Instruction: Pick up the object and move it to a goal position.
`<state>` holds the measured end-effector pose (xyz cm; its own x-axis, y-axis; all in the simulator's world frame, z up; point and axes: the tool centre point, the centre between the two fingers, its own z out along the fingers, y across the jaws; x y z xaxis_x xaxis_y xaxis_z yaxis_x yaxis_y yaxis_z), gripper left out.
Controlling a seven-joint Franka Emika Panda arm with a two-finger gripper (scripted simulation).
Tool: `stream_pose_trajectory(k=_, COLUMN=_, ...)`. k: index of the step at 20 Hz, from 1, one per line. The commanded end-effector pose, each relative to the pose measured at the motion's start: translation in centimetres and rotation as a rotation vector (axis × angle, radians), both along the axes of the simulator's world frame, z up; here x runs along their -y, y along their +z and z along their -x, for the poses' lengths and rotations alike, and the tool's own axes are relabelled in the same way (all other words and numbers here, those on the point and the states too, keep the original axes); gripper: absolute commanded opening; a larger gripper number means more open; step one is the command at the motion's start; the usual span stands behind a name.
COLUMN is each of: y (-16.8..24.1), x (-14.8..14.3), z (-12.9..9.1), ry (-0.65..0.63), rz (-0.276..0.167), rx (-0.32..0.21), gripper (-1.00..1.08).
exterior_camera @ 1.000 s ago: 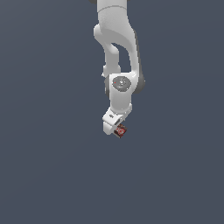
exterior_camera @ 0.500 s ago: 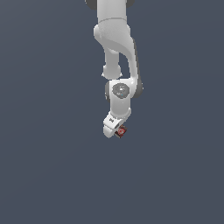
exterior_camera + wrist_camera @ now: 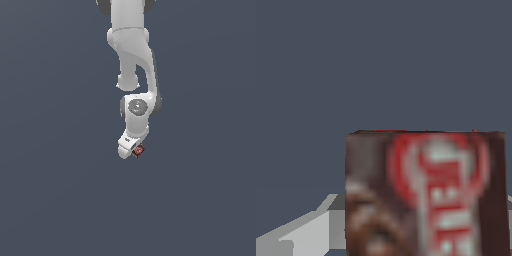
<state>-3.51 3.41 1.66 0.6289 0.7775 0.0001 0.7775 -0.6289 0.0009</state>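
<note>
Closest to the wrist camera, filling much of that view: the object [image 3: 426,192], a small flat box, dark brown-black, with a red and white printed label, lettering too blurred to read. Seated right at the claw, its broad labelled face turned toward the wrist camera. Pale grey finger [image 3: 303,232] just beside the box on one side, a sliver of a second pale part at the opposite edge; so, clamped on the box from both sides, as far as the wrist view allows.

From the exterior view: gripper [image 3: 133,149] white, tilted, with the object [image 3: 139,150] showing as a tiny red and dark patch at its tip, on the side toward the exterior view's right. Much narrower than the claw itself. Not lifted yet, still where it lay before.

Above the claw: wrist joint [image 3: 136,106] with a round grey cap, then the white arm [image 3: 131,45] rising out of the frame's upper edge.

Farthest back, behind claw and box alike: plain dark grey-blue background [image 3: 50,190], featureless in both views.
</note>
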Motion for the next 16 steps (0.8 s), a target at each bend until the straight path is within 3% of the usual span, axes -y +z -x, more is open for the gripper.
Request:
stream_pose_trajectory(k=1, y=-0.1, x=-0.1, z=0.0, ry=0.001, rz=0.000, rx=-0.001, gripper=-1.00)
stream_pose_trajectory(k=16, y=2.1, x=-1.0, z=0.3, ry=0.000, rz=0.000, rx=0.000, gripper=-1.00)
